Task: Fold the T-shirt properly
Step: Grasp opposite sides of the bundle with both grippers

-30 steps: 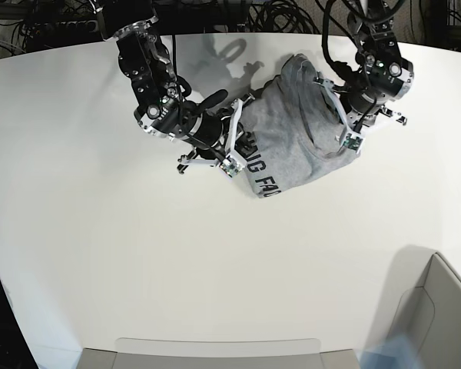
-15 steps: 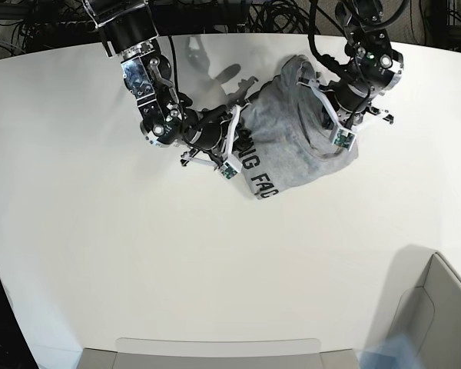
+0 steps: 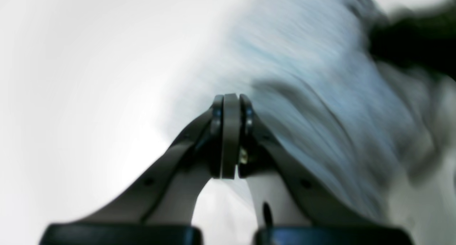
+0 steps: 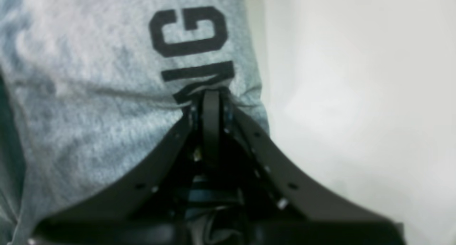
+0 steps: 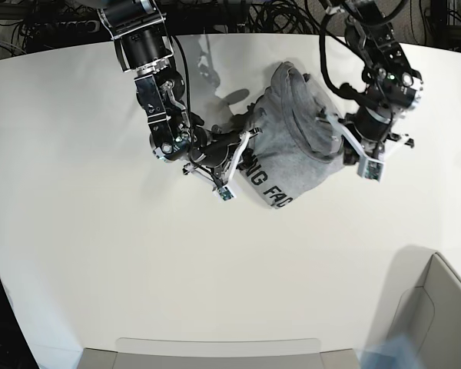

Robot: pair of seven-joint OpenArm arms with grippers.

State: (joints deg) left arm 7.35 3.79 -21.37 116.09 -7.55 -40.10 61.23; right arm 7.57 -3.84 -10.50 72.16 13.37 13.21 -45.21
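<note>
The heather-grey T-shirt [image 5: 296, 150] lies bunched on the white table [image 5: 100, 254] at the back middle, with black lettering along its front-left edge. My right gripper [image 5: 240, 156] is at that left edge. In the right wrist view the right gripper [image 4: 211, 95] is shut on puckered cloth of the T-shirt [image 4: 99, 88] just below the letters. My left gripper [image 5: 347, 147] is at the shirt's right side. The left wrist view is blurred: the left gripper [image 3: 231, 97] is shut, with the T-shirt [image 3: 313, 81] lying beyond its empty tips.
A grey bin [image 5: 438, 307] stands at the front right corner. A flat grey tray edge [image 5: 215, 350] lies along the front. Black cables [image 5: 246, 15] hang behind the table's back edge. Both arms reach in from the back.
The right gripper has moved down and shut on the shirt. The left gripper swung right and forward, the lettered edge slid down-right and tilted, and the shirt looks more bunched.
</note>
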